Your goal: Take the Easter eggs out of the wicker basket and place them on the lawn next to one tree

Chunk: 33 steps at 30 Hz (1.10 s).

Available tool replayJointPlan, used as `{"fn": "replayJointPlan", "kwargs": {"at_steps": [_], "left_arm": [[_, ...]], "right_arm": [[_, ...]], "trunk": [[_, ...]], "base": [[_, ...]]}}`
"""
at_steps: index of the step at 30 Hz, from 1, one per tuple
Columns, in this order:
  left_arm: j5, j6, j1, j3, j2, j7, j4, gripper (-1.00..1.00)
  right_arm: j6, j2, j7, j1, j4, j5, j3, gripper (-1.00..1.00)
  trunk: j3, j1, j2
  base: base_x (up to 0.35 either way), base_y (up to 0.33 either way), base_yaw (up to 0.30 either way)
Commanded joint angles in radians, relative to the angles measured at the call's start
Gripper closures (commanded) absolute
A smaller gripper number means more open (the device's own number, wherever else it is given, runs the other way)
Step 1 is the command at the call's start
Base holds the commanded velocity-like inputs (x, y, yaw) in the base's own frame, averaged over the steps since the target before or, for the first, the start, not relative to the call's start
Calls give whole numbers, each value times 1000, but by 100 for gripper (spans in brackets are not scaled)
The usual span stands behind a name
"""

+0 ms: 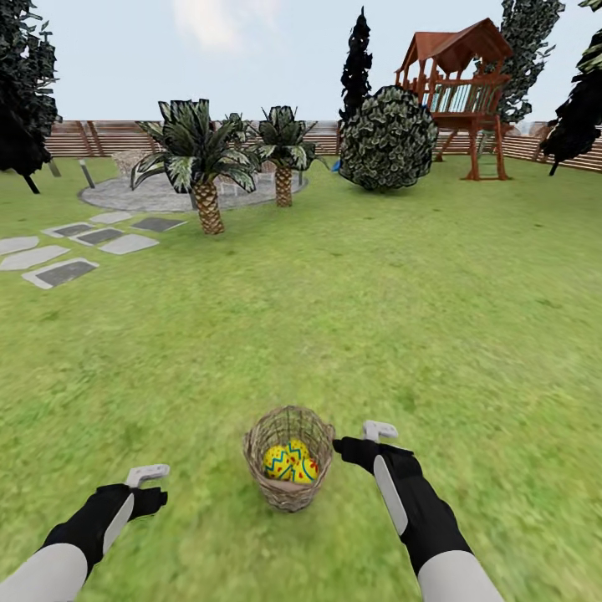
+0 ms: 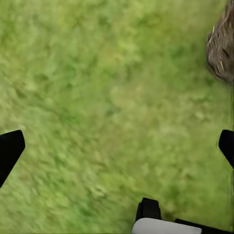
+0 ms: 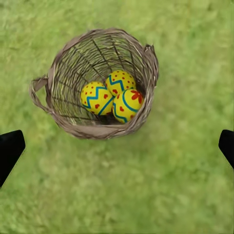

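Nearest the robot, the left gripper (image 1: 149, 489) is held low over the lawn (image 1: 468, 334), well to the left of the basket (image 1: 288, 468); its fingers (image 2: 9, 148) are spread wide with nothing but grass between them. A piece of the basket's woven wall (image 2: 222, 46) is caught at the edge of the left wrist view. The right gripper (image 1: 351, 443) is poised just beside the basket's right rim, released as well, its fingertips (image 3: 10, 146) seen far apart and clear of the wicker.

The basket is set upright on the grass between the two arms. All three eggs (image 3: 112, 96) are seen inside it, clustered together on the bottom and touching one another: one toward a side handle (image 3: 96, 97), one further in (image 3: 120, 81) and one marked with a red flower (image 3: 128, 105).

Further off, flat stepping stones (image 1: 63, 251) are laid on the left, leading to a round paved patch (image 1: 159, 192) where two palms (image 1: 201, 163) are planted. A round dark bush (image 1: 389, 138) and a red-brown play tower (image 1: 456, 92) are placed beyond, in front of the slatted fence (image 1: 92, 138), with tall dark trees (image 1: 357, 58) behind.
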State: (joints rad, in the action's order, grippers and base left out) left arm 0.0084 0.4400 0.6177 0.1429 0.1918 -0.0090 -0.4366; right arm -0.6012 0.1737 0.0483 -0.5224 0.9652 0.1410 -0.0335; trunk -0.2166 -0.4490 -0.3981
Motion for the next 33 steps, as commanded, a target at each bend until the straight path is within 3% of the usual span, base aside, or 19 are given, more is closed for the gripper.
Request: {"fn": "replayJointPlan", "kwargs": {"at_steps": [1,8,14,23,33], "left_arm": [[1,8,0,5,-1,-8,-6,-100],[1,12,0,7,-1,-30,-14,-100],[1,13,0,7,0,-32,-14,-100],[1,13,0,13,3,-42,-14,-100],[1,15,2,69,9,-81,-14,-100]], "right_arm": [[-5,1,6,-1,2,9,-2,-100],[-14,1,18,-2,-2,2,0,-100],[-15,1,80,-13,-60,5,7,-100],[-12,1,95,-36,-123,9,7,-100],[-9,1,96,-74,-210,5,7,-100]], "trunk": [[-2,-1,-2],[-2,-1,-2],[-2,-1,-2],[-2,-1,-2],[-2,-1,-2]], "base": [[252,3,0],[264,1,0],[269,0,0],[269,0,0],[269,0,0]]}}
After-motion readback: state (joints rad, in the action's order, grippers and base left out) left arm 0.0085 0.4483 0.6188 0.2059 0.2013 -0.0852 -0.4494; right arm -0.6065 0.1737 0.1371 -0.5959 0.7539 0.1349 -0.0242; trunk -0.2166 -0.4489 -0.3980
